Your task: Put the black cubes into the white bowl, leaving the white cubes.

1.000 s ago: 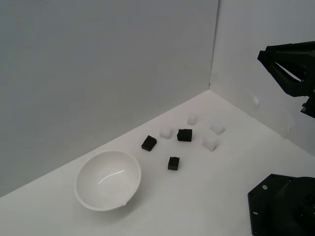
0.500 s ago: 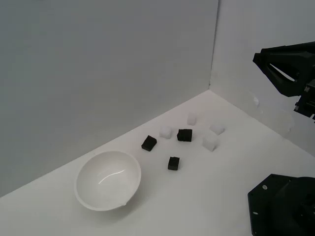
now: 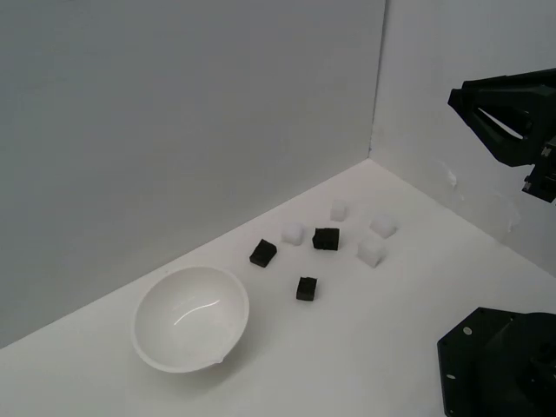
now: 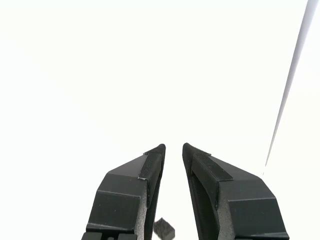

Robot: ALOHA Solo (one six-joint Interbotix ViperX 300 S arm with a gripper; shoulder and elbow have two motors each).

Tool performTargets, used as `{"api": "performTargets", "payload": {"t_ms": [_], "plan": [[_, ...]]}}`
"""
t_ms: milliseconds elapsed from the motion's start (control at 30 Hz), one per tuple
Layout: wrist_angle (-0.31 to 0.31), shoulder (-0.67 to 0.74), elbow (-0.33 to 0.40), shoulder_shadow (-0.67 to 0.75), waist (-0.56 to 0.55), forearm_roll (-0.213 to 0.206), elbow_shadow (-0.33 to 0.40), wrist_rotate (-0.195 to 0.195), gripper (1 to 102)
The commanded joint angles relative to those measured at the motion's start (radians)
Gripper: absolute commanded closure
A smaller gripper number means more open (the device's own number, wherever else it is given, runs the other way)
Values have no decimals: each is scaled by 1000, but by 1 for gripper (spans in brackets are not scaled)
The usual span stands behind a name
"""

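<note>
Three black cubes (image 3: 263,253) (image 3: 326,238) (image 3: 306,288) lie on the white surface, mixed with several white cubes (image 3: 294,233) (image 3: 339,210) (image 3: 383,227) (image 3: 371,251). The white bowl (image 3: 191,317) stands upright and empty toward the exterior view's left of the cubes. My gripper (image 3: 455,97) hangs high at the exterior view's right, well above and away from the cubes. Its fingers (image 4: 152,170) are drawn together with only a narrow slit and nothing held. In the wrist view, one black cube (image 4: 163,228) shows through that slit far below.
The arm's black base (image 3: 499,365) sits at the near right of the exterior view. Two grey walls meet in a corner (image 3: 375,148) behind the cubes.
The gripper shifted slightly toward the exterior view's left, then eased back a little. The cubes and bowl have not moved.
</note>
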Motion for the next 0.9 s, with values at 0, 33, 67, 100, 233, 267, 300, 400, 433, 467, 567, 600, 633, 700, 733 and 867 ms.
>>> {"api": "performTargets", "payload": {"t_ms": [0,33,67,100,233,267,300,400,433,467,567,600,633,700,733,867], "plan": [[11,-31,-32,-29,11,-9,-37,5,80],[18,-44,-37,-43,11,-9,-43,5,80],[25,-61,-44,-60,12,-9,-51,5,80],[32,-80,-54,-78,12,-9,-60,5,80],[64,-179,-110,-181,12,-8,-114,5,80],[78,-212,-129,-215,12,-8,-133,5,80],[97,-245,-149,-249,12,-8,-152,5,80],[166,-362,-215,-364,12,-6,-219,5,80],[186,-399,-238,-400,11,-6,-241,6,80],[204,-431,-259,-433,12,-6,-261,5,79],[221,-509,-296,-511,12,-6,-296,5,79],[221,-528,-299,-531,11,-6,-301,5,78],[222,-545,-302,-548,11,-6,-302,5,78],[227,-575,-302,-580,12,-6,-305,5,77],[229,-591,-304,-597,12,-6,-305,5,77],[273,-658,-318,-663,11,3,-324,5,77]]}}
